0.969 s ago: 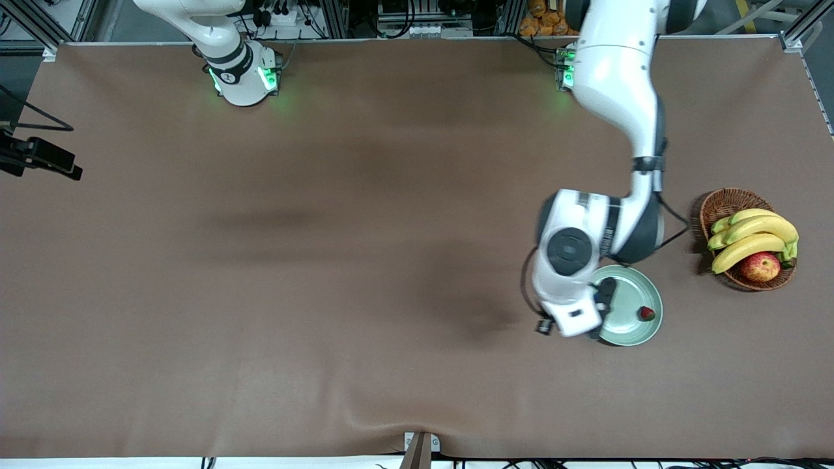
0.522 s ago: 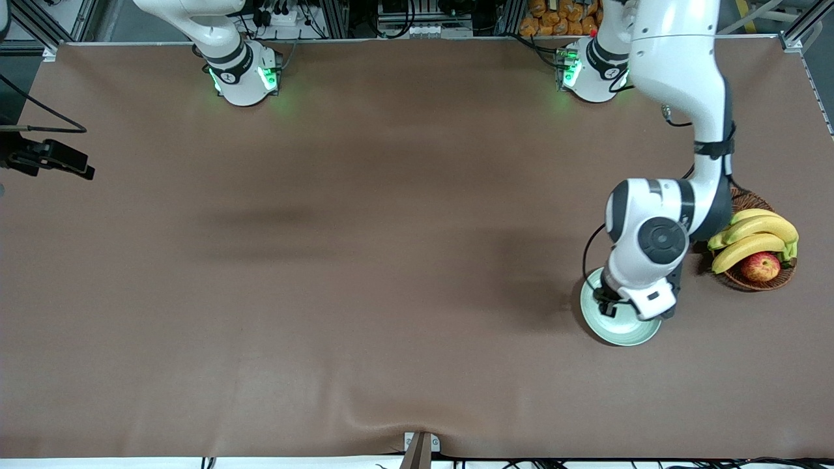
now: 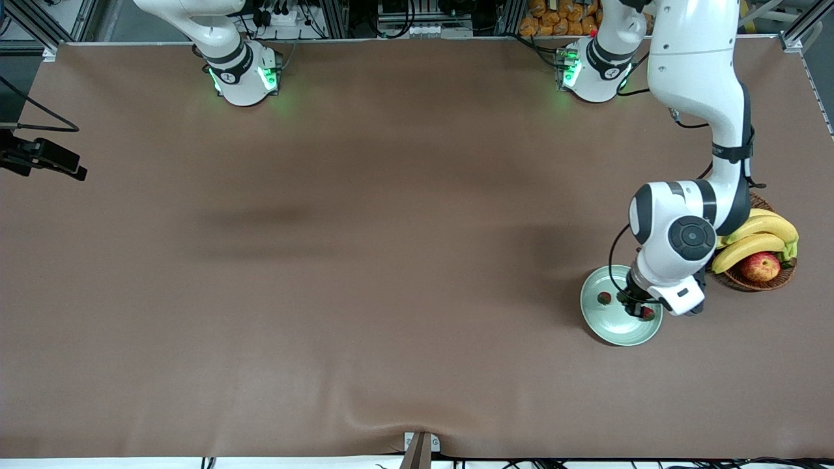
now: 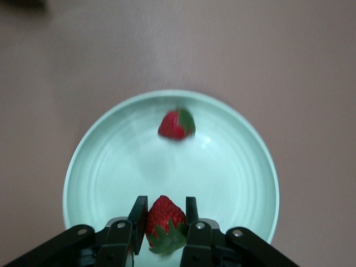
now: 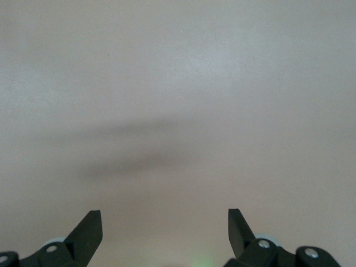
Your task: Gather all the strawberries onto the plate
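Note:
The pale green plate [image 3: 616,324] lies near the left arm's end of the table. Two strawberries rest on it, and one also shows in the left wrist view as the strawberry [image 4: 177,124] out ahead of the fingers on the plate [image 4: 111,161]. My left gripper [image 3: 637,309] is low over the plate, shut on another strawberry [image 4: 164,218] whose green cap points back at the wrist. This strawberry [image 3: 647,313] peeks out green beside the fingers in the front view. My right gripper [image 5: 165,214] waits open over bare table, holding nothing.
A brown wicker basket [image 3: 743,281] with bananas [image 3: 756,236] and a red-yellow apple [image 3: 760,266] stands beside the plate, toward the left arm's end. The left arm's wrist hangs over the basket's edge. The brown table mat [image 3: 365,260] spreads toward the right arm's end.
The left arm swung from the plate's right-arm-side edge across the plate toward the basket, uncovering a strawberry lying on the plate. The right gripper stayed open.

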`<state>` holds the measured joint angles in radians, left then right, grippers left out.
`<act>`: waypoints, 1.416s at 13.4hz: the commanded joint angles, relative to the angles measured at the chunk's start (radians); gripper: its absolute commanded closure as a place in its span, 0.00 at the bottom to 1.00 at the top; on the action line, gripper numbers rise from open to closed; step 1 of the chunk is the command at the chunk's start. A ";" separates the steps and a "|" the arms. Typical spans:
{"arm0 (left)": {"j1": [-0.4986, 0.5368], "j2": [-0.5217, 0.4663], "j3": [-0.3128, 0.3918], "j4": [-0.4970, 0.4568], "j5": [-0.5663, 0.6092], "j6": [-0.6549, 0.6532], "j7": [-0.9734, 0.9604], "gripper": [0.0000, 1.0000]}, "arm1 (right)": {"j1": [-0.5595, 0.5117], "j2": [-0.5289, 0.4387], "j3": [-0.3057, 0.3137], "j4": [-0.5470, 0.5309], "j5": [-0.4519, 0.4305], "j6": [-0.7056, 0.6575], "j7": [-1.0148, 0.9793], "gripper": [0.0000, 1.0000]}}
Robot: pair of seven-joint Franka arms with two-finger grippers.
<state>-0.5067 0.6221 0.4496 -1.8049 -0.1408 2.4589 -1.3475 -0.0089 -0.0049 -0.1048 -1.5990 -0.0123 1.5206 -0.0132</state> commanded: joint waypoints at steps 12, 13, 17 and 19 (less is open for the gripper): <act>0.077 -0.169 -0.003 0.003 0.000 -0.047 0.275 0.00 | -0.011 -0.010 0.004 -0.015 0.014 0.012 0.009 0.00; 0.080 -0.217 -0.003 0.004 0.001 -0.101 0.331 0.00 | -0.008 -0.010 0.004 -0.015 0.014 0.015 0.009 0.00; 0.097 -0.410 0.000 0.009 0.075 -0.269 0.490 0.00 | -0.010 -0.003 -0.006 -0.019 0.015 0.016 0.010 0.00; 0.096 -0.493 -0.003 0.015 0.099 -0.366 0.568 0.00 | -0.008 -0.001 -0.007 -0.022 0.018 0.016 0.010 0.00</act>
<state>-0.4143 0.2278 0.4575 -1.7559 -0.0803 2.1603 -0.8447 -0.0206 0.0002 -0.1051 -1.6102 -0.0120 1.5308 -0.0126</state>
